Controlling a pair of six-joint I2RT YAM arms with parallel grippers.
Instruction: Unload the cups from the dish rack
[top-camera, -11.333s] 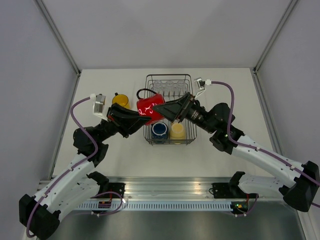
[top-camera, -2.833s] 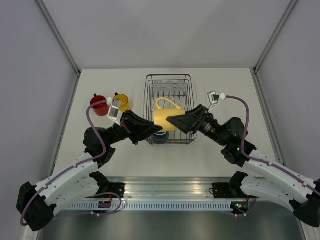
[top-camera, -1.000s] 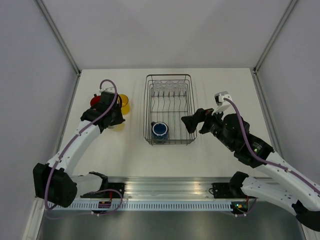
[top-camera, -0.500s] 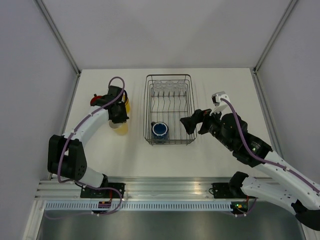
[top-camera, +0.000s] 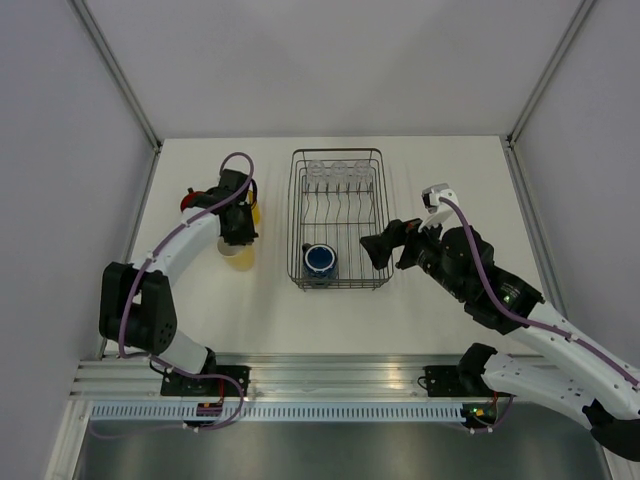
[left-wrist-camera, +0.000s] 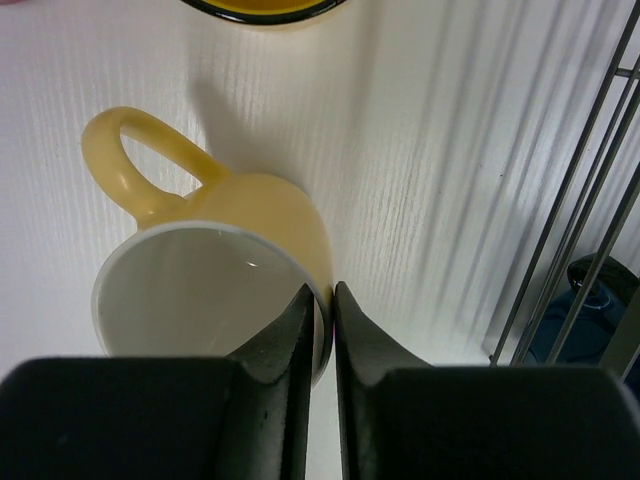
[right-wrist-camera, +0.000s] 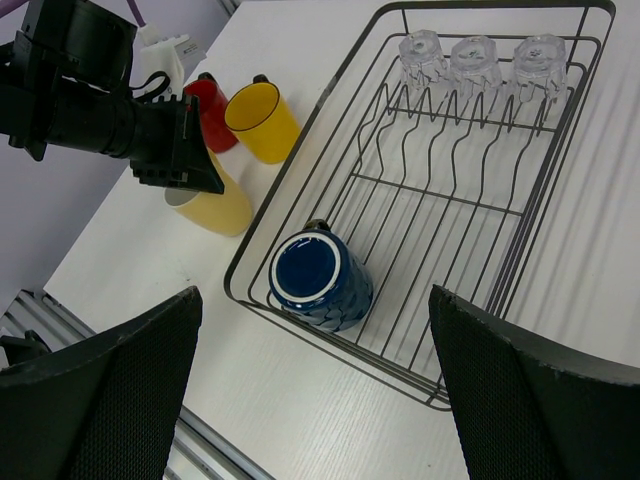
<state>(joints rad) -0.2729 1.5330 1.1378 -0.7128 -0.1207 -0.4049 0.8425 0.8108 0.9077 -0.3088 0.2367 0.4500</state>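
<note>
Left side, off the rack:
- Your left jaws (left-wrist-camera: 323, 295) are narrow. One finger sits inside the cream mug (left-wrist-camera: 265, 215) and one outside, with the mug's right-hand wall in the slit between them.
- You cannot tell whether the fingers pinch the wall or stand just clear of it.
- The cream mug stands upright on the tabletop (top-camera: 420, 180), left of the rack (right-wrist-camera: 450, 200). Its handle points away from the jaws.
- The orange mug (right-wrist-camera: 262, 120) stands just beyond the cream mug. The red mug (right-wrist-camera: 210, 110) is just left of the orange one. Both are on the tabletop and neither is touched.

Right side:
- Your right jaws (top-camera: 388, 240) are spread wide and hold nothing.
- They hang by the rack's near right edge and face across it.

In the rack:
- The blue mug (right-wrist-camera: 318, 280) sits in the near left corner. In your right wrist view it shows between the two fingers, well apart from both.
- Three glass tumblers (right-wrist-camera: 480, 60) stand in a row along the far end, well away from either arm.
</note>
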